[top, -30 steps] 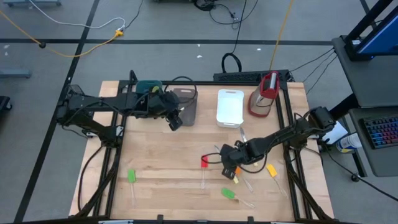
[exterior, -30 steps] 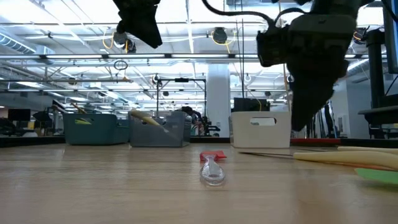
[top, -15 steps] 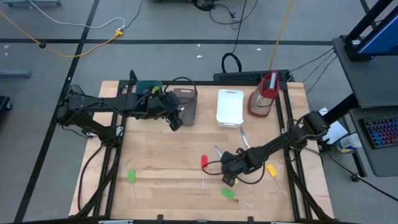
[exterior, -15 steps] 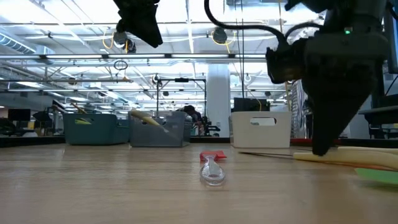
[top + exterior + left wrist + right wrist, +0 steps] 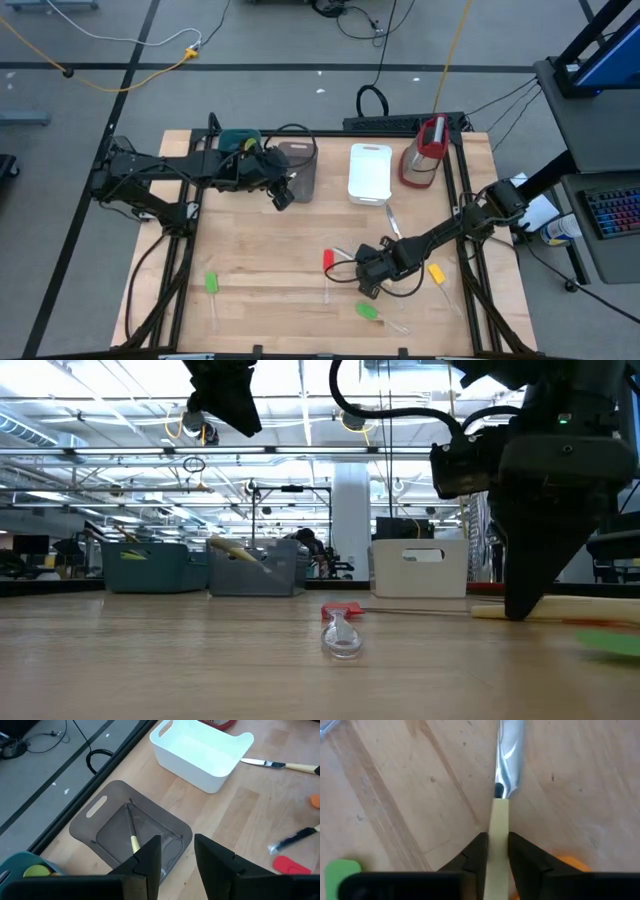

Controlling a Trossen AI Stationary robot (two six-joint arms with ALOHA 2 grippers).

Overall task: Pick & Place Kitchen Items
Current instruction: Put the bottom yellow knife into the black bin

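Observation:
My right gripper (image 5: 367,278) is down at the table right of centre, shut on a pale-handled knife (image 5: 509,750) that lies flat on the wood. My left gripper (image 5: 283,194) hangs open and empty above the near side of the grey tub (image 5: 131,822), which holds a slim utensil (image 5: 133,840). Loose on the table lie a red-headed spatula (image 5: 328,262), two green-headed spatulas (image 5: 212,284) (image 5: 368,311), an orange-headed one (image 5: 437,272) and a second knife (image 5: 391,219). My right gripper pinches the knife's pale handle (image 5: 499,822) between its two fingers (image 5: 476,851), close to where the blade begins. The fingers come from above, pointing down, one on each long side of the handle. The knife lies on the table, its blade reaching out past the fingertips.
A teal tub (image 5: 238,140), the grey tub (image 5: 298,166), a white tub (image 5: 369,172) and a red-and-clear jug (image 5: 424,152) stand in a row along the far edge. Bare wood lies between the two arms and at the near left.
My right gripper has gone down to the table and a little toward the near left, coming to stand over the knife's pale handle. The knife still lies flat.

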